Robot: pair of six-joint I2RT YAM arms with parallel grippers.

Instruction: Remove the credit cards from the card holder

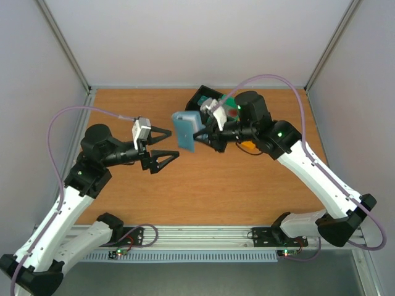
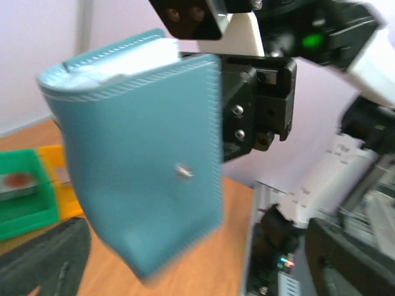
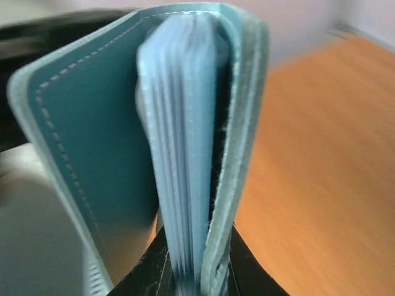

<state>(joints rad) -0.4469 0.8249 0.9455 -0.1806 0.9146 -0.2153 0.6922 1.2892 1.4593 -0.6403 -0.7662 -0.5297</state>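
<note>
Right gripper (image 1: 200,132): clamped tight on the card holder (image 1: 185,129), holding it up off the table (image 1: 203,191).
Card holder, where: in mid-air between the two arms, standing on edge, its light blue cover facing the left arm.
Left gripper (image 1: 173,143): jaws spread wide in a V with nothing in them, tips just beside the holder's near edge. Contact can't be called from above.
Left wrist view: blurred. The cover fills the middle, with a small metal stud (image 2: 182,171) on it. The holder's lower corner smears out, and only dark soft shapes at bottom left and bottom right show of this gripper's own fingers (image 2: 43,259).
Right wrist view: looking into the holder's open edge at a stack of pale blue leaves (image 3: 185,160) between the covers. Only the dark finger (image 3: 250,271) bases show.
Credit cards: can't be picked out, card edges and pocket edges look alike.
Bins: green bin (image 2: 21,203) and orange bin (image 2: 58,163) cut off at the frame edge, and from above half hidden under the right arm.
</note>
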